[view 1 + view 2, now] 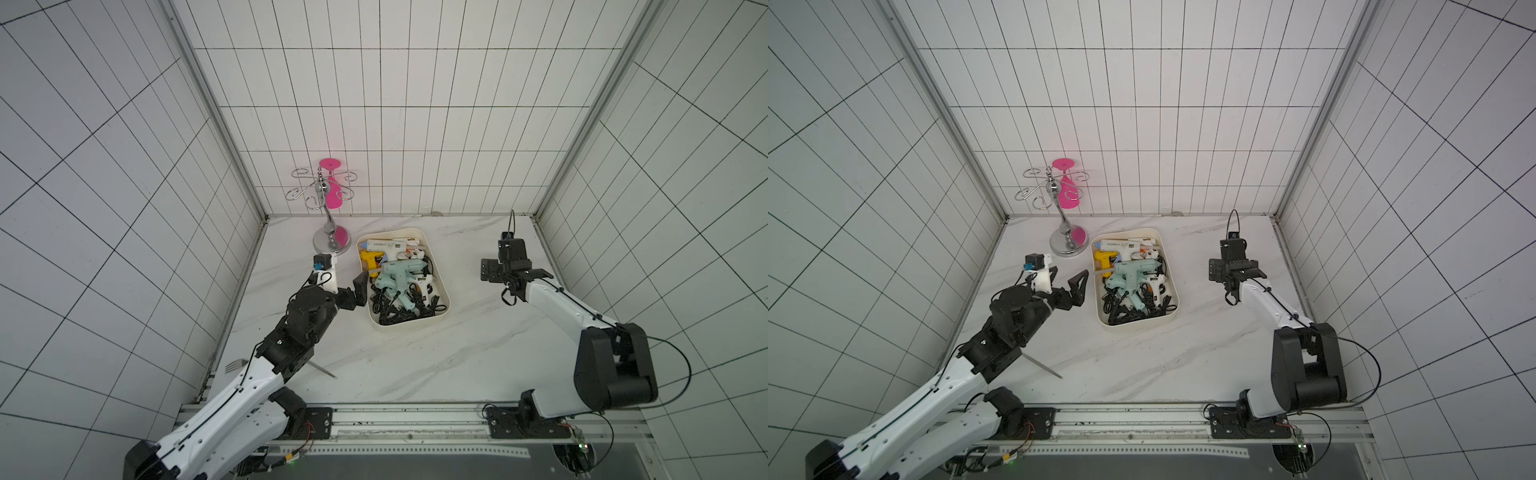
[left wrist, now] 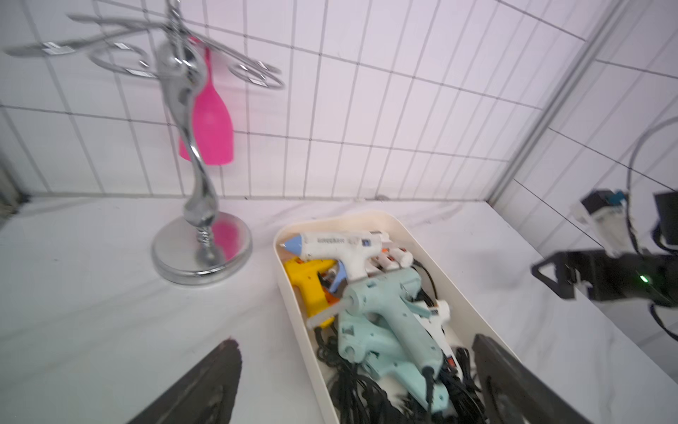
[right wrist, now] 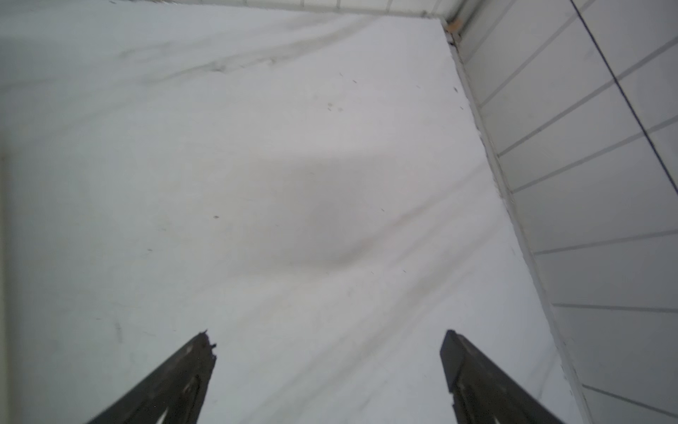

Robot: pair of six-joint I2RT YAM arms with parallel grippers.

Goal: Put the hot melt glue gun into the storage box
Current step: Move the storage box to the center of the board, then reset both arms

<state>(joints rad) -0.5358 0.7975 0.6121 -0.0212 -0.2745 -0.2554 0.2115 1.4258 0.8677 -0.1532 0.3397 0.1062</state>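
The marble table (image 1: 415, 357) bore the storage box (image 1: 415, 323) near its middle. A chrome glass rack (image 1: 324, 245) stood at the box's eleven o'clock. Hot melt glue guns (image 1: 395, 276) lay heaped inside the box among black cords. The left gripper (image 1: 1068, 279) hung spread and empty at the box's nine o'clock, and the right gripper (image 3: 328, 337) did likewise at three.

Both top views are evenly bright, with faint shadows and tile lines that bend at the edges. The left wrist view looks pinkish, and the chrome stand (image 2: 200, 205) is blurred. The right wrist view is soft and grey, with 1 dim shadow on the table (image 3: 330, 220).
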